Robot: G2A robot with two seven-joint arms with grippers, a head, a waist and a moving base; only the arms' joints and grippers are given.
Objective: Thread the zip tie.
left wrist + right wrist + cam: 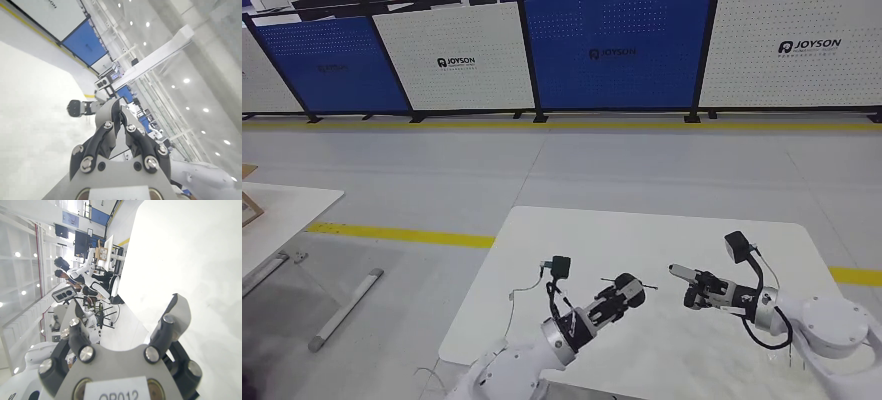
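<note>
Closest to the lens in the left wrist view, the left gripper (120, 109) has its jaws drawn almost together. Its ribbed dark pads (115, 114) pinch a small black piece of the zip tie (120, 114). Little of the tie shows there: a thin, dark sliver standing in the narrow slit between the pads.

From the top view the zip tie (610, 280) reads as a fine black strand, straight and very slender. It pokes out on both sides of the left gripper's tip, one end toward the other arm, and low over the white table (642, 235); whether it touches the surface cannot be told. Its head and tail ends are too small to tell apart.

Just beyond, the right gripper (679, 272) points toward the left one, tip to tip, with a short gap between them, both over the near part of the table. In its own wrist view the right gripper (124, 300) has its jaws spread wide, with nothing held between them.
</note>
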